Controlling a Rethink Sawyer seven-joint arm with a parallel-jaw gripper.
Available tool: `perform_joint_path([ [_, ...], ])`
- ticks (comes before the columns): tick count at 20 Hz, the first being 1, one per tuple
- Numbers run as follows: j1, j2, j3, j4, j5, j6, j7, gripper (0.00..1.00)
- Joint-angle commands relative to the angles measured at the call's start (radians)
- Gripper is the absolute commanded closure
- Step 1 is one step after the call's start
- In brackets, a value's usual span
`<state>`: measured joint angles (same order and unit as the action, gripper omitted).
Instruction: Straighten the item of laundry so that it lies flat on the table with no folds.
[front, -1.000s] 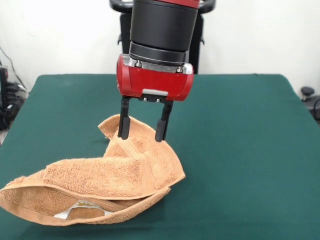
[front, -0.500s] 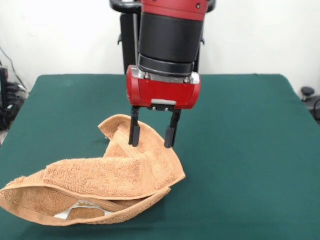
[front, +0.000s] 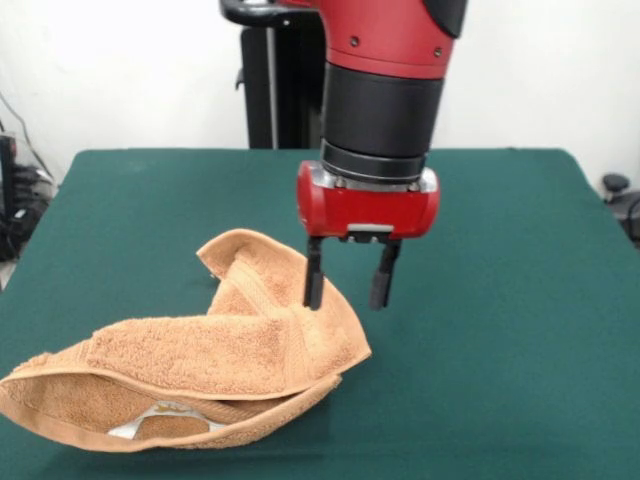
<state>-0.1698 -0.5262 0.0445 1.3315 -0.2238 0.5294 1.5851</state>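
Observation:
The orange-tan towel (front: 200, 350) lies crumpled and folded over on itself at the near left of the dark green table (front: 500, 250). Its white label (front: 165, 420) shows inside the open fold at the near edge. One corner (front: 230, 250) points toward the robot. My gripper (front: 346, 287) hangs open and empty just above the towel's right edge, one finger (front: 313, 283) over the cloth and the other (front: 381, 283) over bare table.
The robot's black pedestal (front: 280, 80) stands behind the table's far edge. A white wall is behind it. Dark gear sits off the table at the far left (front: 15, 200) and far right (front: 620, 200).
My gripper has moved to the right in the picture and a little lower, from over the towel's far corner to its right edge. It stayed open. The towel has not moved.

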Motion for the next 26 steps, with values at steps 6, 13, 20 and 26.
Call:
perform_joint_path([
  [6, 0.053, 0.070, 0.023, 0.021, 0.067, 0.014, 0.201, 0.00],
  [13, 0.045, 0.055, 0.027, 0.011, 0.080, 0.070, 0.159, 0.00],
  [20, 0.039, 0.054, 0.024, -0.003, 0.091, 0.087, 0.143, 0.00],
  [26, 0.046, 0.083, 0.015, -0.025, 0.085, 0.070, 0.144, 0.00],
])
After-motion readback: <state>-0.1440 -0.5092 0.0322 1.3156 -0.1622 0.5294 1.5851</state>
